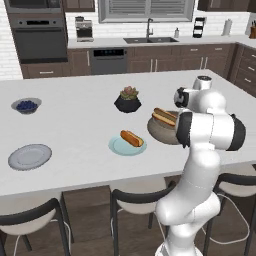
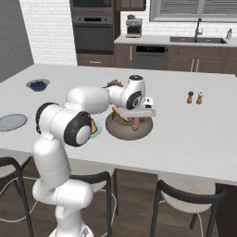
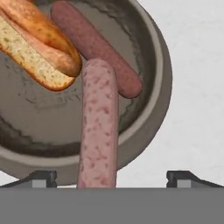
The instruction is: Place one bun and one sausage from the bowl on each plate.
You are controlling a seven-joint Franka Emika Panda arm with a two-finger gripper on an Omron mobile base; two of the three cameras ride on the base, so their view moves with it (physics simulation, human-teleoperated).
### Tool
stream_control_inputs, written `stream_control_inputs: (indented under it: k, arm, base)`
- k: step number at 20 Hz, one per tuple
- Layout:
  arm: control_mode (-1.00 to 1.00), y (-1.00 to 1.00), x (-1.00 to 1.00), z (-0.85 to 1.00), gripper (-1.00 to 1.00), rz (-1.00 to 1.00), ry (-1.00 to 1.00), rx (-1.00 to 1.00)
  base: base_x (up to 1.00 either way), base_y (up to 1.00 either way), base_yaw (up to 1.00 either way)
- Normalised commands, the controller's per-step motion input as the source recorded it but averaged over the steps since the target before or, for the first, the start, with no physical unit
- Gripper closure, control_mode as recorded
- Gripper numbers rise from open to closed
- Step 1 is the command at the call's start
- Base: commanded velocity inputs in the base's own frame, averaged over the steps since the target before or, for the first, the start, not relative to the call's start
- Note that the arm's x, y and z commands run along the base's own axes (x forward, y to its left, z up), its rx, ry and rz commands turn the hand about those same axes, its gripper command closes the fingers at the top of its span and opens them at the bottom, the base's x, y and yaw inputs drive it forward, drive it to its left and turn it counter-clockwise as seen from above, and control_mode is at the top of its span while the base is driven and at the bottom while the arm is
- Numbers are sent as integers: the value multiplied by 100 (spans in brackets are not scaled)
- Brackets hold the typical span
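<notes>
Over the wide grey-brown stone bowl (image 3: 148,57) on the white desk (image 1: 75,125), the tool (image 3: 111,178) hovers with jaws spread wide and empty, a slim pinkish-brown sausage (image 3: 98,127) between its tips, long axis pointing straight away from the hand. In the bowl also lie a darker sausage (image 3: 94,46) and a golden bun (image 3: 39,41). The teal plate (image 1: 119,146) holds a bun (image 1: 131,138); the grey plate (image 1: 29,156) is bare.

bun (image 3: 41,43), two sausages (image 3: 99,127) in bowl (image 3: 148,131); second bun (image 1: 131,138) on teal plate (image 1: 116,146).
</notes>
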Motion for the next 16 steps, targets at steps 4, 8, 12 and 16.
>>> stream_control_inputs:
  k: [4,8,12,16]
  arm:
    - [-100,1,22,-53,-100,0,2,0]
    - [-100,0,0,-50,-100,0,5,0]
    - [-100,7,0,-41,-100,0,4,0]
    - [-100,32,0,-33,100,0,7,-1]
  base:
    - [0,0,0]
    - [0,0,0]
    - [0,0,0]
    - [0,0,0]
